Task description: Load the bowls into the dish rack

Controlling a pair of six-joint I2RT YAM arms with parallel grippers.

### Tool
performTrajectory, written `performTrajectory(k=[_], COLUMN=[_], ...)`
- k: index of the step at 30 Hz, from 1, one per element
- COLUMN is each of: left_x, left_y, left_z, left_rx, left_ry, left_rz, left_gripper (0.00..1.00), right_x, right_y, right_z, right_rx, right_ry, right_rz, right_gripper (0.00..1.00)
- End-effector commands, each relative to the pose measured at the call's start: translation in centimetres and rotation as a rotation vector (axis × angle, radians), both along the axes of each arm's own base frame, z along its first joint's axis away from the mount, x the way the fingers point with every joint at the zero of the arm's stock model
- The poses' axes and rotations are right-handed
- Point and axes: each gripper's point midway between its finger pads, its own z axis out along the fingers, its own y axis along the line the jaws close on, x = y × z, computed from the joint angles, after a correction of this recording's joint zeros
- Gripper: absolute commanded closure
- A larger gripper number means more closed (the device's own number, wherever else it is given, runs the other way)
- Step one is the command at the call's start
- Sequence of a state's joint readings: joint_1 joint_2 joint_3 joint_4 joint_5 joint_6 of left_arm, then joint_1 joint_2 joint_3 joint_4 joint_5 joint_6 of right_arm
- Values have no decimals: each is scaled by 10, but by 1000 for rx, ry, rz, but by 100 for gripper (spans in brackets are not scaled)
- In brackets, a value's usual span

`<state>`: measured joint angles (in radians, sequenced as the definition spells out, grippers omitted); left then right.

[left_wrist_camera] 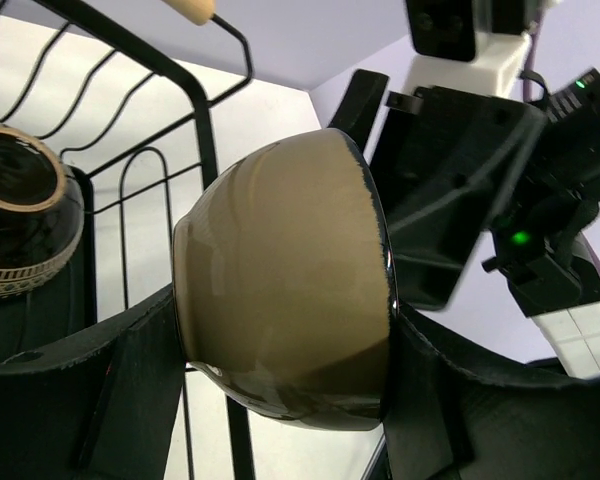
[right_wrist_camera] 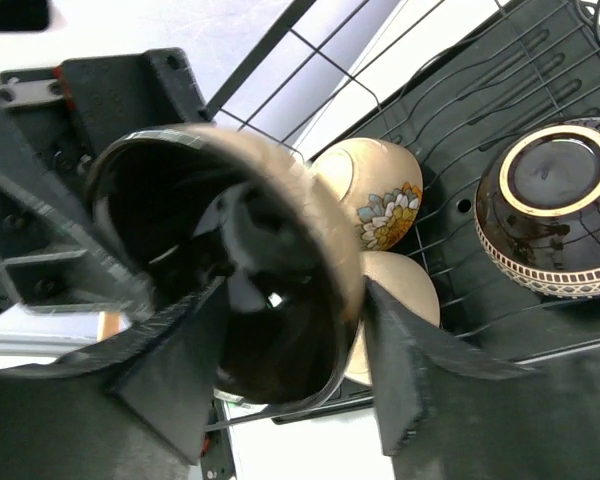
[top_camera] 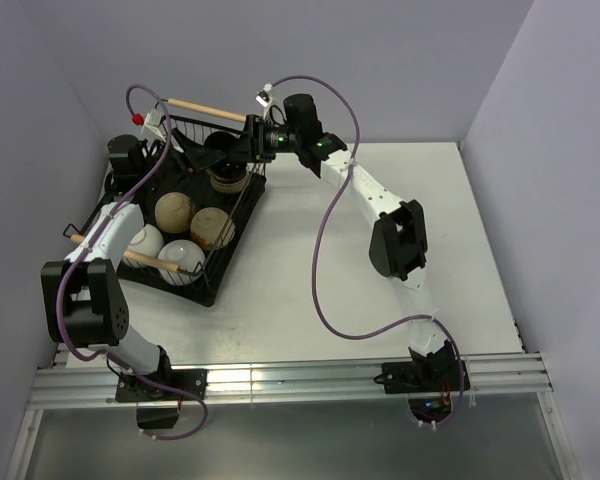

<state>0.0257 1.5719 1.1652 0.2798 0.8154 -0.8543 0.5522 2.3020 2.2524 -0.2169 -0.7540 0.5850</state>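
My left hand (left_wrist_camera: 280, 335) pinches and right hand (right_wrist_camera: 295, 325) lets go of one bowl (left_wrist_camera: 280, 270) over rack (top_camera: 208, 288), 12 o'clock end; five bowls (top_camera: 175, 210) inside.

white desk (top_camera: 460, 250) under overhead view, hemmed at back and both sides by pale lilac walls (top_camera: 400, 60); ribbed aluminium rail (top_camera: 290, 383) along near edge; dull grey panel (top_camera: 300, 440) below it, at bottom of view.

The left gripper (left_wrist_camera: 285, 320) clasps a tan bowl (left_wrist_camera: 280, 270) with a dark rim, turned on its side, between its fingers. To its left, a brown bowl (left_wrist_camera: 25, 220) sits upside down inside the dish rack (left_wrist_camera: 205, 150).
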Motion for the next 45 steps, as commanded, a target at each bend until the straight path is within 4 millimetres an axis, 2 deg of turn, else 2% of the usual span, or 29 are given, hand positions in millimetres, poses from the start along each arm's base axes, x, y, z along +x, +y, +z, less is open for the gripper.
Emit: performTrajectory(k=[1,6,9,11,12,14,15,16,18,29,35,42,44,45], left_x=[12,23,34,41,48,59,65,71,80,101,110,118,120,120], left_y=[11,26,43,51,61,73,82,88,101,140,153,154,148,154], left_z=[23,13,6,4,-1,2,-9,-5,-10,-39,-48,-55,-56,-55], left_rx=[-4,10,20,43,58,117,144,182,231,376,485,632,666,697], left_ry=[-77,-44,-18,-11,6,-13,23,0,16,119,137,127,110,115], left_rz=[45,100,151,177,219,272,315,337,396,575,637,668,649,684], left_gripper=[100,100,100,100,100,100,100,100,100,100,100,100,100,100], right_x=[-3,0,2,4,4,4,5,5,6,11,10,11,12,12], right_y=[8,5,2,0,-1,-3,-5,-6,-10,-23,-25,-28,-29,-29], right_z=[33,30,31,30,31,31,31,30,29,23,18,16,15,15], right_rx=[68,58,58,55,56,54,51,49,45,39,33,30,29,29], right_ry=[-94,-87,-84,-82,-85,-83,-84,-82,-82,-64,-57,-54,-52,-54], right_rz=[33,20,12,9,8,7,4,3,-2,-11,-7,-8,-10,-9], right_gripper=[34,19,15,14,14,13,13,13,13,12,12,12,12,12])
